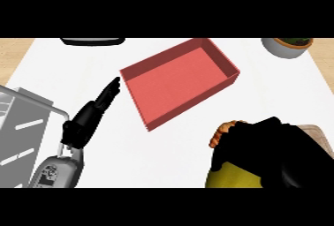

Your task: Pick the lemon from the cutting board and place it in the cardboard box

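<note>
Below, right robot hand (274,145) curls over the lemon (238,176); left robot hand (91,115) straight-fingered.

Matt red box (179,79); smooth white counter (163,154); glossy lemon (235,176).

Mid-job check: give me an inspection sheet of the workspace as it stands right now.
Surface: white counter, bare around the box.
Job's things: red box at centre, open, nothing inside; yellow object, probably the lemon, at the lower edge, partly hidden by the right hand; cutting board, only a corner shows at right.
Clutter: orange-brown item beside the right hand, probably a croissant.
Hands: left hand with straight fingers, pointing toward the box, apart from it; right hand over the yellow object, grip not readable.
Cables: nothing seen.
Surroundings: grey rack at left; potted plant top right; dark object at the top edge.
</note>
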### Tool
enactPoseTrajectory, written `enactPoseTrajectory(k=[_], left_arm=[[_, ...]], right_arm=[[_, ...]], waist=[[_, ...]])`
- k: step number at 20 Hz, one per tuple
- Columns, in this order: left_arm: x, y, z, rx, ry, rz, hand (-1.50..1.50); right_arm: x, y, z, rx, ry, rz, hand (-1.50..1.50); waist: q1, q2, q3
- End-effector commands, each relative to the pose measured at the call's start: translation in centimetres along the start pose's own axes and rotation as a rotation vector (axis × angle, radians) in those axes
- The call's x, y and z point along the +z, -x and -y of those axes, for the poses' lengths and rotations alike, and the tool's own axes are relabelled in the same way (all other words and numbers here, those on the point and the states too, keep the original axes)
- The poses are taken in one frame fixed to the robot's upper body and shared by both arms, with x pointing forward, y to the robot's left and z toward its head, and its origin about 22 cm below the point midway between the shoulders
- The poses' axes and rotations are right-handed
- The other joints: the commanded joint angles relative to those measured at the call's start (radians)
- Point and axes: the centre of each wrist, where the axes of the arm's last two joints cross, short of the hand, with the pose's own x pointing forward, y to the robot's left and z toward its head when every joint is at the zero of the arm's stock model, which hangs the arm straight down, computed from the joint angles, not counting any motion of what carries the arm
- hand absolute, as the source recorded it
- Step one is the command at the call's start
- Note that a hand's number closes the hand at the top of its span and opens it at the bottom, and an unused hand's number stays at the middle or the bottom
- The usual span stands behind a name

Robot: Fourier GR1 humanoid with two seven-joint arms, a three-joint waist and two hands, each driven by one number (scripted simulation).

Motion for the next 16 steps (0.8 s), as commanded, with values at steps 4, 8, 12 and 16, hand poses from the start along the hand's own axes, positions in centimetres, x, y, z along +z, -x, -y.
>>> enactPoseTrajectory(k=[4,8,12,16], left_arm=[[0.2,-1.6,0.6,-0.005,0.01,-0.011,0.0],[-0.8,-0.3,-0.4,-0.009,0.013,-0.004,0.0],[-1.1,-0.1,0.1,0.001,-0.007,0.0,0.0],[-1.8,-0.2,-0.1,-0.007,0.001,0.007,0.0]], right_arm=[[-3.2,1.0,3.0,-0.008,0.081,-0.077,1.5],[-6.9,3.9,3.3,-0.023,0.053,-0.11,1.5],[-9.8,4.6,2.0,-0.059,0.05,-0.113,1.5],[-13.5,4.0,1.5,-0.09,0.076,-0.135,1.5]], waist=[[0.004,0.0,0.0],[0.004,0.002,0.0],[0.004,0.003,0.0],[0.005,0.003,0.0]])
